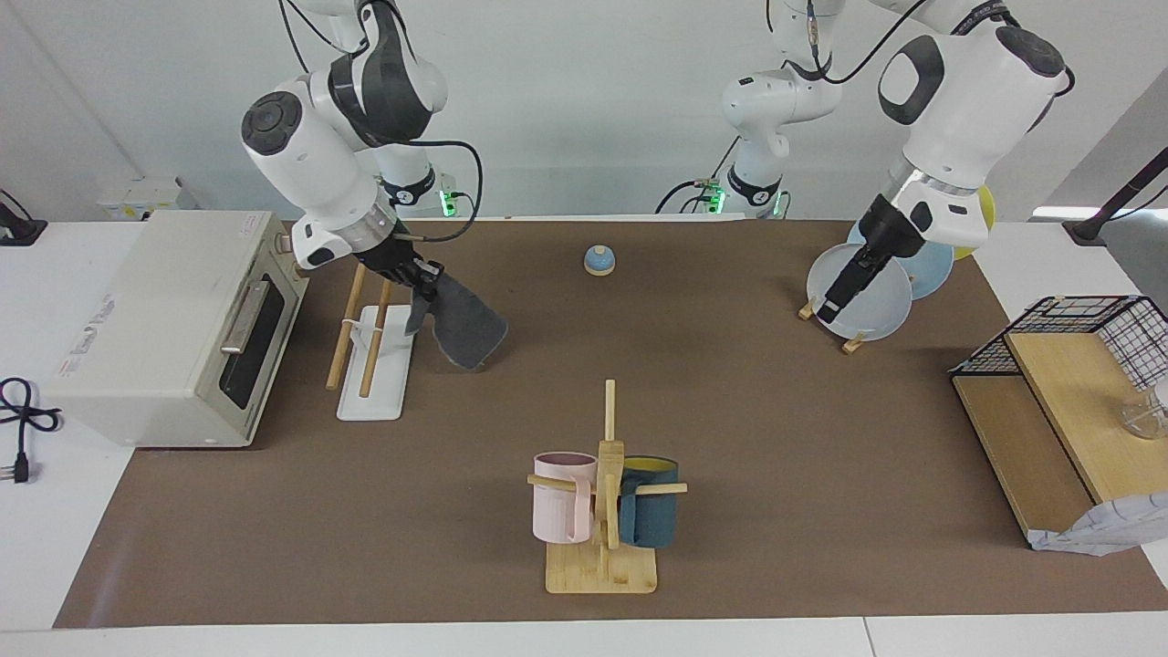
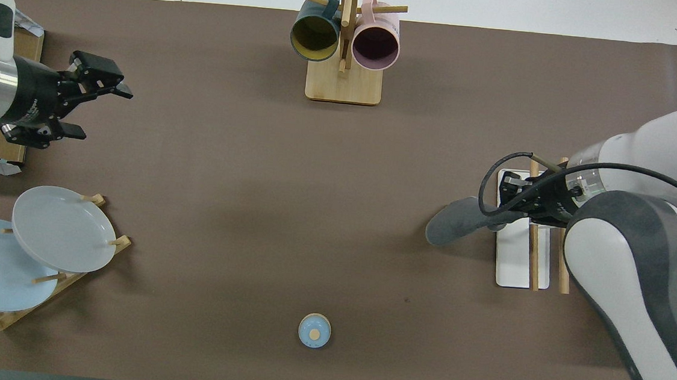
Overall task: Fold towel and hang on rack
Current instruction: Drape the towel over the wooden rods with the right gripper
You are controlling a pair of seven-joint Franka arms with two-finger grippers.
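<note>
My right gripper is shut on one end of a folded dark grey towel. The towel hangs slanting down from it beside the rack, toward the table's middle. I cannot tell whether its lower end touches the mat. The rack has two light wooden rods on a flat white base and carries nothing. In the overhead view the right gripper is over the rack's base, with the towel sticking out past it. My left gripper is open and empty, raised at the left arm's end of the table.
A white toaster oven stands beside the rack. A mug tree with pink and teal mugs stands far from the robots. A plate stand, a blue knob and a wooden shelf with a wire basket are also on the table.
</note>
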